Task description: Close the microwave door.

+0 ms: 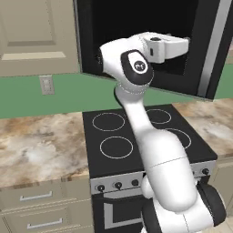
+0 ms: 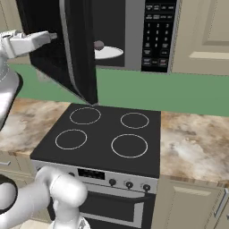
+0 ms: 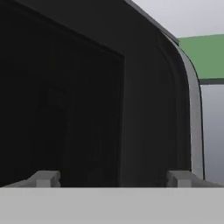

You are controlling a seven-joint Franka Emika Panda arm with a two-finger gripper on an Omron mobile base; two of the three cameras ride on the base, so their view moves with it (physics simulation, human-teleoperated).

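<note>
The gripper (image 3: 113,178) sits right up against the outer face of the microwave door (image 3: 87,96), its two grey fingertips (image 3: 43,178) spread well apart with nothing between them. From the hand view the glossy black panel takes up nearly everything ahead of the gripper, the dark window straight in front and the door's rounded grey-trimmed edge off to the gripper's right side of that view (whether the tips actually touch the panel cannot be told from here).

In the left base view the white hand (image 1: 166,48) is raised high, level with the microwave door (image 1: 136,27), which spreads behind and around it. In the right base view the gripper (image 2: 53,36) points at the door's outer face from the side away from the microwave, and the microwave door (image 2: 76,53) stands swung well out from the microwave (image 2: 134,36), seen almost edge-on as a thick black slab.

Beyond the door from the gripper, inside the open cavity, lies the white round plate (image 2: 107,53) with a small dark object (image 2: 99,44) on it. Further on the same side is the black keypad (image 2: 156,31) of small buttons.

Well below the gripper lies the black four-ring stove (image 2: 107,134), flanked by a marbled counter (image 1: 41,145), with a green wall (image 2: 156,91) behind. Beige cabinet doors (image 1: 36,36) hang beside the microwave.
</note>
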